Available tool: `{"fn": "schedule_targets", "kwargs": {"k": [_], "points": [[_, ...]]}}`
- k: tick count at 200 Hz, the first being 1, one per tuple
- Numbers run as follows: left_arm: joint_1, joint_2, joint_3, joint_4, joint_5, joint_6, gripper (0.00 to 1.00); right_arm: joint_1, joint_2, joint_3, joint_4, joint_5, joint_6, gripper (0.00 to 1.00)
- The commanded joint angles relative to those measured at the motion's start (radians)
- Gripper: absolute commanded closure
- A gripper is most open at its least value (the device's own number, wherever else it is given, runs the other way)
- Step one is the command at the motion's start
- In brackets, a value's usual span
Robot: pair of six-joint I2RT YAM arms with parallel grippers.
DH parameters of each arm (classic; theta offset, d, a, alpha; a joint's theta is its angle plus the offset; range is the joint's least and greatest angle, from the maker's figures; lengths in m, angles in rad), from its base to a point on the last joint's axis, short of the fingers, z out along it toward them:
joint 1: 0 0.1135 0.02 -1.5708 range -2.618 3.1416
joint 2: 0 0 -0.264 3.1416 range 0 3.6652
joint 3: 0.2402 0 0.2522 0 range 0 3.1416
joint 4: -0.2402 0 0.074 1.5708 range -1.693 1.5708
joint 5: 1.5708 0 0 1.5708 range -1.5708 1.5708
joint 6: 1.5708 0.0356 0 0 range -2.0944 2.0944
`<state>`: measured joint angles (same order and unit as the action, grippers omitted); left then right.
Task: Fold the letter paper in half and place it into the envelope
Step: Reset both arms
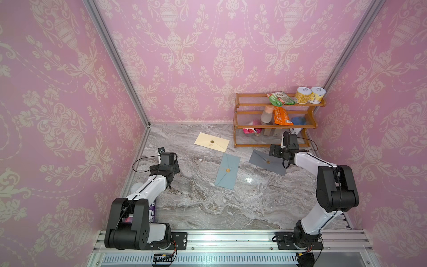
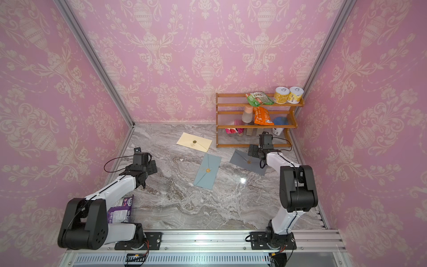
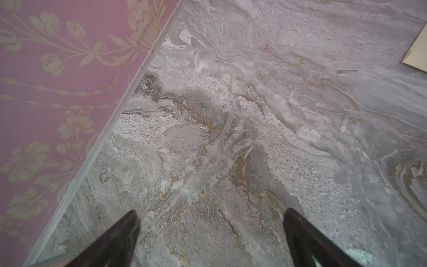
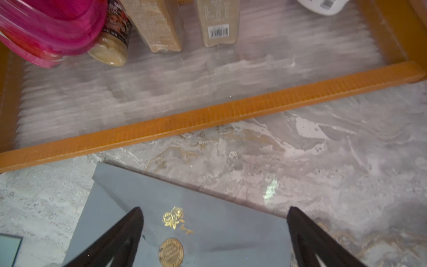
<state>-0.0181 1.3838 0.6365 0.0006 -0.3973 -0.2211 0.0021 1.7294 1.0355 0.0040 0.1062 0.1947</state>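
Three shut envelopes with gold seals lie on the marble table in both top views: a cream envelope [image 1: 211,141] at the back, a light blue envelope [image 1: 227,171] in the middle and a grey envelope [image 1: 268,161] to the right. The letter paper is out of view. My right gripper [image 4: 215,210] hovers open over the grey envelope [image 4: 161,191], near its gold seal [image 4: 171,252], with nothing between its fingers. My left gripper [image 3: 211,212] is open over bare marble by the left wall, and a corner of the cream envelope [image 3: 418,53] shows far off.
A wooden rack [image 1: 277,126] holding cans, snack packets and bottles stands at the back right, just beyond the right gripper [image 1: 273,150]. Its lower front bar [image 4: 208,115] runs close to the grey envelope. A purple packet [image 2: 120,211] lies beside the left arm's base.
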Motion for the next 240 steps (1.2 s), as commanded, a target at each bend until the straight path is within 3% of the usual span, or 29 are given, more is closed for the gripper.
{"fn": "schedule_targets", "kwargs": {"k": [1, 45, 82, 132, 153, 184, 200, 213, 228, 240], "points": [[0.042, 0.075, -0.007, 0.254, 0.039, 0.062, 0.01, -0.008, 0.017, -0.025, 0.218, 0.040, -0.106, 0.00], [0.078, 0.157, 0.044, 0.240, 0.130, 0.077, 0.01, -0.007, -0.162, -0.068, -0.026, -0.012, -0.087, 0.00], [0.108, 0.150, -0.045, 0.389, 0.213, 0.055, 0.01, -0.017, -0.295, -0.373, 0.281, -0.002, -0.125, 0.00], [0.112, 0.113, -0.179, 0.640, 0.269, 0.085, 0.01, -0.011, -0.265, -0.595, 0.727, 0.041, -0.080, 0.00], [0.109, 0.115, -0.178, 0.634, 0.261, 0.086, 0.01, 0.036, -0.247, -0.651, 0.857, 0.108, -0.117, 0.00], [0.050, 0.159, -0.146, 0.619, 0.212, 0.145, 0.01, 0.055, -0.235, -0.654, 0.871, 0.080, -0.146, 0.00], [0.021, 0.166, -0.219, 0.751, 0.206, 0.172, 0.01, 0.050, -0.191, -0.692, 0.966, 0.057, -0.152, 0.00], [0.016, 0.241, -0.300, 1.014, 0.223, 0.207, 0.01, 0.053, -0.182, -0.738, 1.077, 0.054, -0.158, 0.00], [0.015, 0.187, -0.246, 0.812, 0.247, 0.197, 0.01, 0.054, -0.180, -0.717, 1.046, 0.056, -0.158, 0.00], [0.023, 0.212, -0.254, 0.872, 0.266, 0.199, 0.01, 0.051, -0.182, -0.696, 0.997, 0.067, -0.148, 0.00]]}}
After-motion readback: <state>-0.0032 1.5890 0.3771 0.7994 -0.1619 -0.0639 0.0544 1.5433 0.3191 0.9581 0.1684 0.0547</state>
